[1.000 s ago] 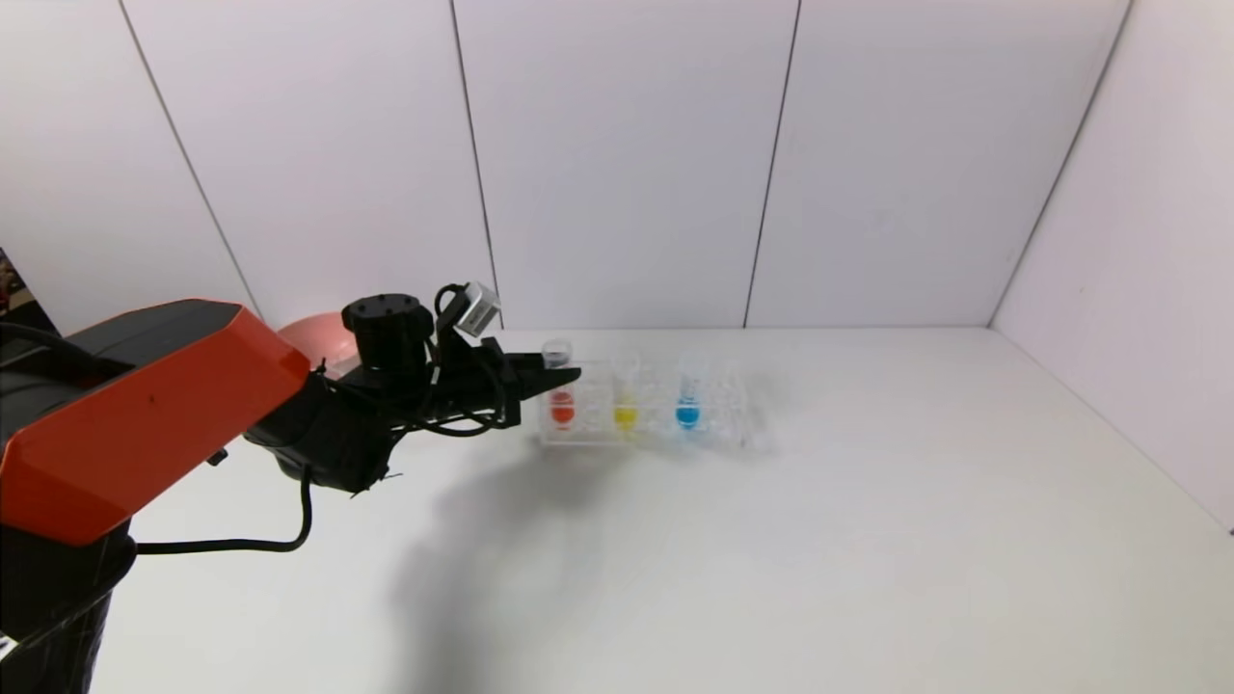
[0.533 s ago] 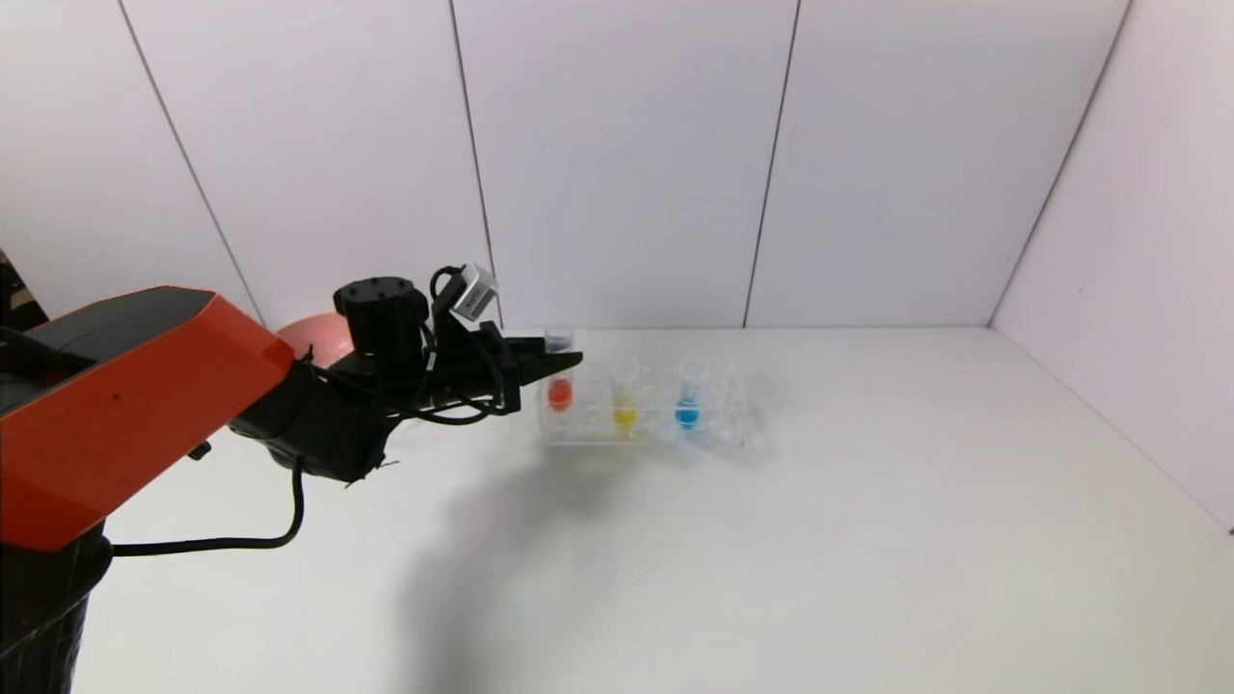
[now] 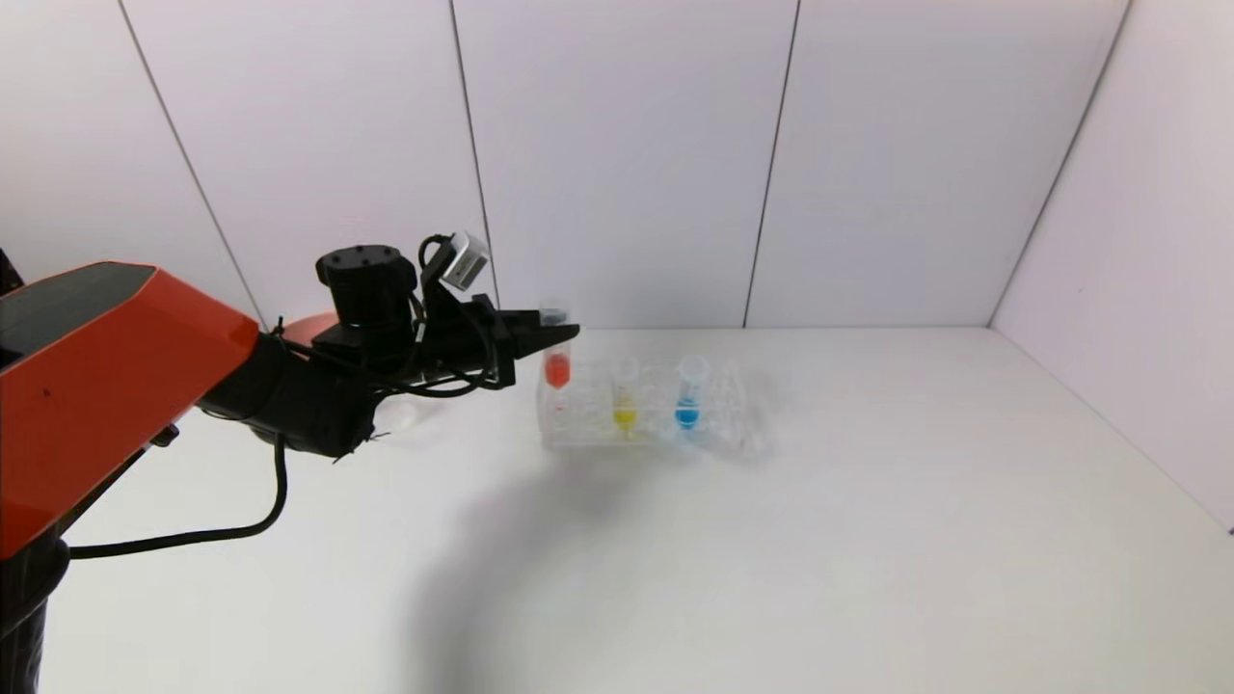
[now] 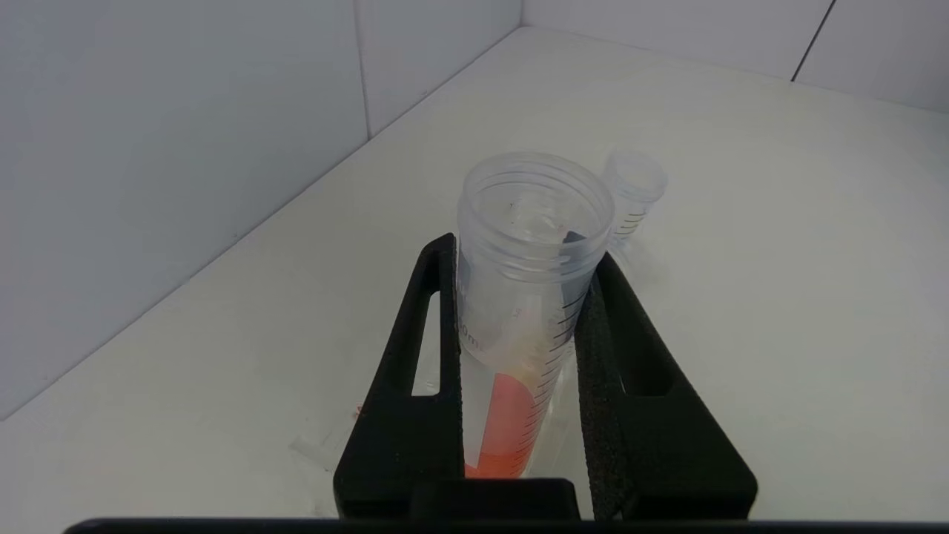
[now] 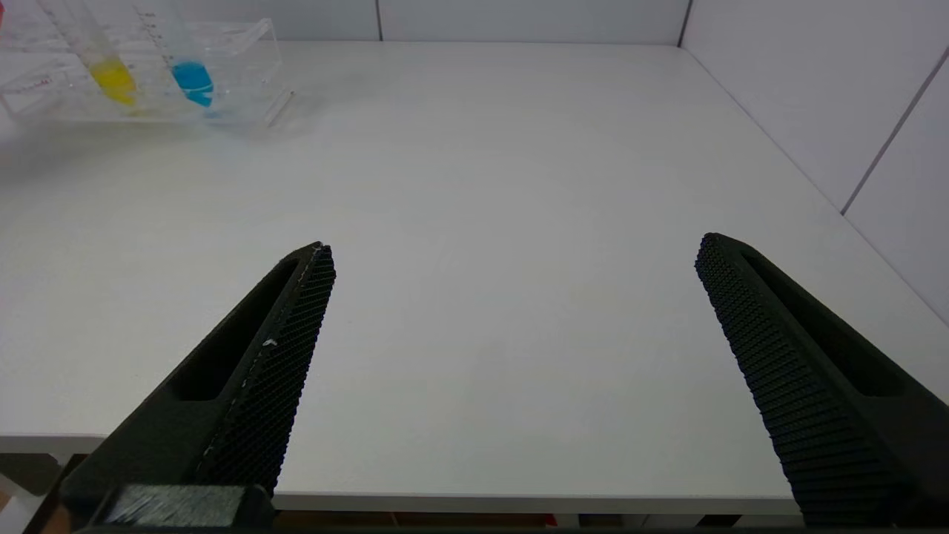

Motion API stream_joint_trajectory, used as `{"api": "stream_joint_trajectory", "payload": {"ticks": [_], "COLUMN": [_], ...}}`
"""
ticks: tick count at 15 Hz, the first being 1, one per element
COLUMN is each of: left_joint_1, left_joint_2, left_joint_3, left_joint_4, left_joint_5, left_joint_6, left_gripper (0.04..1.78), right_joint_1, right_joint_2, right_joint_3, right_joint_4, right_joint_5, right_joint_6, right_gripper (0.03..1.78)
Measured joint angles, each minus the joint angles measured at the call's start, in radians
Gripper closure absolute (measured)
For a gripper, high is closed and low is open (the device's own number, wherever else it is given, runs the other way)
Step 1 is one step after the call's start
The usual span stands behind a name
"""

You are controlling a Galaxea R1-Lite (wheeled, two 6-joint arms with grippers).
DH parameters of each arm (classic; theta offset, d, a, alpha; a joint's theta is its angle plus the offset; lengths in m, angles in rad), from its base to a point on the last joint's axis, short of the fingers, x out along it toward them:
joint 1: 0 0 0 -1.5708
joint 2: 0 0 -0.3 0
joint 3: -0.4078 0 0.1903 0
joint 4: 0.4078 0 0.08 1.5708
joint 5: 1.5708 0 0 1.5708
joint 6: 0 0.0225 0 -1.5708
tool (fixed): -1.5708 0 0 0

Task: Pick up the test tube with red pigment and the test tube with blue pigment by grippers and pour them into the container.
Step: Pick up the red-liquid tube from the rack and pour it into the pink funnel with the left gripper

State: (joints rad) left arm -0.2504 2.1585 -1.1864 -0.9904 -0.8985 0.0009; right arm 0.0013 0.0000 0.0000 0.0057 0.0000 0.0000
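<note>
At the far left of the head view, a pink bowl [image 3: 307,328] shows partly behind the left arm, near the back wall. The small clear container [image 3: 397,415] stands on the white table [image 3: 771,540] just below the arm's wrist, mostly see-through against the surface.

The left gripper [image 3: 561,334] reaches toward the rack's left end, its 2 fingers [image 4: 415,356] closed narrow on the test tube with red pigment [image 3: 556,359], clamping it below its open mouth. That tube hangs upright, raised so its red liquid sits above the rack's top while its lower end seems to be clear of the left hole. In the left wrist view the tube [image 4: 519,334] fills the gap between the pads, red at the bottom.

The clear rack [image 3: 646,410] stands on the table near the back wall. A tube with yellow liquid [image 3: 625,400] sits upright in it, and just right of that, the test tube with blue pigment [image 3: 688,395] also stands upright in its own hole.

The right gripper [image 5: 511,297] shows only in its own wrist view, fingers spread wide, hovering by the table's near edge, well apart from the rack.
</note>
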Motion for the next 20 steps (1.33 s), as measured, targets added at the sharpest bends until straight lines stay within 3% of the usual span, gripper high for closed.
{"api": "stream_joint_trajectory", "payload": {"ticks": [5, 8, 16, 20], "left_joint_1": [0.0, 0.0, -0.001, 0.011], "left_joint_2": [-0.063, -0.112, -0.24, -0.295], "left_joint_3": [-0.008, -0.017, 0.0, 0.017], "left_joint_4": [0.095, 0.186, 0.266, 0.289], "left_joint_5": [0.04, 0.161, 0.546, 0.627], "left_joint_6": [0.004, 0.009, 0.008, 0.003], "left_gripper": [1.37, 1.37, 1.37, 1.37], "right_joint_1": [0.0, 0.0, 0.0, 0.0], "right_joint_2": [0.0, 0.0, 0.0, 0.0], "right_joint_3": [0.0, 0.0, 0.0, 0.0], "right_joint_4": [0.0, 0.0, 0.0, 0.0], "right_joint_5": [0.0, 0.0, 0.0, 0.0], "right_joint_6": [0.0, 0.0, 0.0, 0.0], "right_gripper": [0.04, 0.04, 0.04, 0.04]}}
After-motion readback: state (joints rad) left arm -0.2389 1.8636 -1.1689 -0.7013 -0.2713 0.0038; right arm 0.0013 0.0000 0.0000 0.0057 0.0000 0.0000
